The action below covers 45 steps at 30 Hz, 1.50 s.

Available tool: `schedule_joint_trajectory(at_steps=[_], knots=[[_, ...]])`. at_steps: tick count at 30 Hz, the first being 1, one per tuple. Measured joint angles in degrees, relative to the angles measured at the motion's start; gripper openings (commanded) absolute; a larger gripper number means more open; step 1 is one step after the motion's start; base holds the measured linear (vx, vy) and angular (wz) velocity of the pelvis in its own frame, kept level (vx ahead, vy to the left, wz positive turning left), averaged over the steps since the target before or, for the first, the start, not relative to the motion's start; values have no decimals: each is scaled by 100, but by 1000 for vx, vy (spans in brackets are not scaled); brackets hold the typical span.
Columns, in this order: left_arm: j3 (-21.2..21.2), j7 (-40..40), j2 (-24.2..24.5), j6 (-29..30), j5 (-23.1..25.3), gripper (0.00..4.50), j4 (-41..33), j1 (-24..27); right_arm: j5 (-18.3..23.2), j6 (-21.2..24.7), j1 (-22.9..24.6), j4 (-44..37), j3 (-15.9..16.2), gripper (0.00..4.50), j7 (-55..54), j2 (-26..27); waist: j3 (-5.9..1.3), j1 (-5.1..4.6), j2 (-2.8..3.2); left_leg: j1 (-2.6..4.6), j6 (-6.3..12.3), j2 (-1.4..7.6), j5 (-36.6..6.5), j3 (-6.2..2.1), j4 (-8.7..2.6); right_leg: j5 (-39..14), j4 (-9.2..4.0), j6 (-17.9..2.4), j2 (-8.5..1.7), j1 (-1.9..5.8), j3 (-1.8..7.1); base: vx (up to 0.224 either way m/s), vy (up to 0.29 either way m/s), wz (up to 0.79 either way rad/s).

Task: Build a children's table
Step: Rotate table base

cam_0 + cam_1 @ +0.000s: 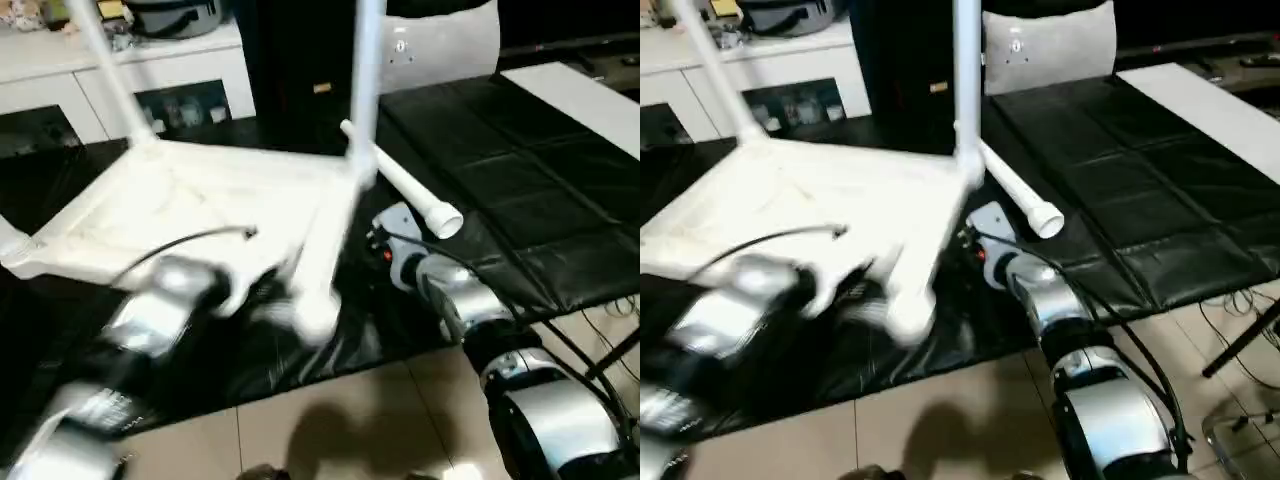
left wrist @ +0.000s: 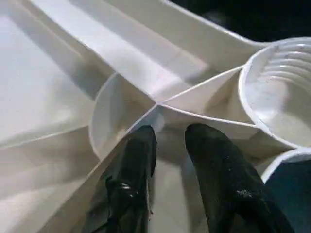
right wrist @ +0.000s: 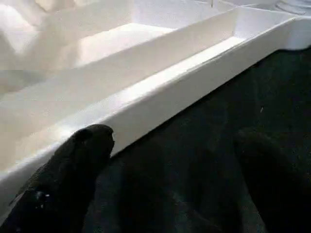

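A: In the head views, where was the white plastic rectangular table top with the ribbed underside (image 1: 210,205)?

B: Upside down on the black padded tabletop (image 1: 500,170), toward its near left corner, ribs facing up so the sockets could be reached. Two long white tapered tube legs stood in its far corners, one at the far left (image 1: 105,70) and one at the far right (image 1: 365,90). A third leg (image 1: 400,185) lay loose on the tabletop just beside the top's right edge, and a fourth (image 1: 320,260) stood at the near left corner, though blur hid whether it was seated.

A: And the left tool (image 1: 250,295)?

B: It was smeared by motion beside the top's front right corner; I judged it was steadying the work there.

A: The left wrist view?

B: The left tool's black fingers (image 2: 131,165) stood narrowly apart over a thin rib of the underside, next to a round corner socket (image 2: 279,94). Whether they pinched the rib I could not tell.

A: The right wrist view?

B: The right tool (image 3: 172,170) was spread wide, holding nothing, one finger (image 3: 77,160) just beside the top's outer rim (image 3: 160,99), the other over the black cover. It looked placed to brace or catch that edge.
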Motion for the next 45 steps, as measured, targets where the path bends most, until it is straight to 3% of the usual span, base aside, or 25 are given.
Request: schedule_joint_trajectory(at_steps=[5, 13, 16, 18, 20, 25, 28, 30, 31, 32, 33, 34, 35, 37, 38, 39, 40, 41, 42, 43, 44, 45], knots=[[493, 775, -351, -503, -184, 160, 451, -154, 223, -175, 230, -1028, -118, 450, 61, -125, 1, -2, -3, -21, 2, 5, 1, -2, 4, 5, -3, 9, 2, -20, -6, 0, 0, 0], [1277, 839, -678, -602, -1032, 230, -390, 315, 524, 789, 1132, -2884, -707, 450, -439, -286, -2, 106, -9, -65, 45, 7, 10, -1, 3, -6, -26, 13, 5, -49, -11, 0, 0, 0], [1634, 1575, -959, -34, -1200, 233, -1329, 797, 621, 1007, 2179, -4237, -880, 450, -727, -249, -5, 170, -30, -77, 45, 13, 7, -1, 1, -13, -32, 24, 5, -52, -16, 0, 0, 0], [1781, 2059, -1093, 442, -1116, 233, -1903, 1114, 695, 1219, 2726, -4892, -976, 450, -838, -232, -3, 156, -32, -80, 35, 11, 1, 0, 1, -12, -34, 26, 5, -53, -15, 0, 0, 0], [1843, 2239, -1245, 637, -1146, 233, -2405, 1431, 697, 1412, 3048, -5434, -1006, 450, -973, -177, 1, 138, -39, -75, 24, 12, -4, 0, 1, -10, -39, 41, 5, -50, -15, 0, 0, 0], [1875, 2235, -1438, -80, -1482, 233, -2802, 1758, 924, 1701, 3460, -6252, -919, 450, -1107, 42, 4, 92, -51, -47, 20, 11, -3, -1, -30, -15, -84, 96, 10, -31, -14, 0, 0, 0], [1888, 2450, -1443, -2, -1356, 233, -2931, 1880, 1123, 1847, 3653, -6536, -851, 450, -1121, 205, 6, 77, -95, -22, 20, 6, -3, -1, -37, -10, -92, 106, 10, -14, -8, 0, 0, 0], [1879, 2615, -1540, 277, -1317, 233, -3256, 2098, 1047, 1946, 3699, -6696, -719, 450, -1198, 182, 11, 48, -153, -22, 14, 7, 0, -2, -42, -9, -107, 109, 14, -12, -6, 0, 0, 0], [1854, 2680, -1573, 387, -1284, 233, -3374, 2156, 996, 1995, 3702, -6742, -698, 450, -1233, 168, 15, 8, -166, -106, 9, -35, 4, -121, -41, -8, -112, 109, -11, 26, -105, 0, 0, 0], [1810, 2725, -1576, 450, -1277, 233, -3448, 2189, 976, 2079, 3723, -6766, -701, 450, -1275, 159, 8, -54, -175, -120, -8, -60, 14, -292, -34, -1, -145, 95, 11, 81, -193, 16, -29, 38], [1815, 2746, -1552, 449, -1279, 233, -3493, 2228, 947, 2122, 3722, -6773, -693, 450, -1310, 159, 12, -111, -174, -130, -33, -80, 28, -427, -33, -1, -131, 47, 45, 123, -228, 38, -72, 60], [1824, 2758, -1521, 449, -1280, 233, -3502, 2249, 896, 2156, 3717, -6780, -660, 450, -1335, 165, 19, -144, -165, -133, -59, -112, 44, -587, -32, -61, -71, -52, 114, 165, -226, 38, -72, 60], [1828, 2792, -1485, 445, -1278, 233, -3508, 2251, 867, 2195, 3715, -6795, -644, 450, -1345, 155, 28, -193, -182, -126, -104, -160, 71, -771, -35, -220, 107, -307, 226, 165, -160, 17, -123, 65], [1837, 2828, -1445, 427, -1235, 233, -3557, 2266, 864, 2220, 3691, -6850, -655, 450, -1389, 78, 20, -176, -279, -121, -195, -268, 124, -989, -65, -448, 355, -370, 307, 169, -50, 12, -195, 75], [1836, 2869, -1453, 434, -1212, 233, -3582, 2328, 859, 2236, 3643, -6856, -683, 450, -1507, 78, 23, -141, -360, -67, -202, -229, 127, -939, -141, -504, 414, -298, 338, 127, -16, 17, -273, 62], [1833, 2899, -1487, 465, -1195, 233, -3605, 2372, 854, 2252, 3628, -6873, -722, 450, -1601, 78, 40, -69, -429, -32, -203, -192, 21, -803, -72, -498, 370, -308, 392, 127, -18, -6, -293, 31], [1817, 2938, -1546, 525, -1174, 233, -3646, 2406, 848, 2289, 3630, -6893, -783, 450, -1659, 36, 66, 39, -468, -101, 60, -117, -257, -614, 415, -497, 355, -319, 398, 133, -35, -6, -293, 31], [1730, 2957, -1576, 633, -1153, 233, -3689, 2463, 833, 2309, 3663, -6895, -844, 450, -1678, -40, 66, 128, -560, -141, 281, -224, -391, -433, 979, -483, 322, -339, 411, 174, 34, 38, -245, -3], [1648, 2958, -1576, 684, -1141, 233, -3720, 2463, 814, 2316, 3673, -6901, -877, 450, -1676, -94, 39, 163, -569, -49, 321, -385, -410, -378, 973, -472, 280, -344, 418, 151, 73, 55, -206, 9], [1581, 2957, -1571, 733, -1126, 233, -3790, 2437, 769, 2370, 3679, -6947, -913, 450, -1714, -124, 29, 167, -578, 63, 378, -527, -418, -331, 748, -421, 256, -323, 453, 103, 110, 55, -206, 9], [1520, 2952, -1529, 797, -1122, 233, -3919, 2440, 715, 2573, 3678, -7009, -968, 450, -1794, -151, -2, 179, -504, 195, 443, -585, -489, -344, 314, -331, 181, -305, 612, 57, 92, -6, -179, 23], [1513, 2942, -1458, 811, -1125, 233, -3981, 2448, 687, 2738, 3703, -7022, -987, 450, -1832, -156, -10, 188, -476, 205, 355, -533, -547, -380, 217, -299, 130, -316, 650, 52, 31, -9, -149, 16]])
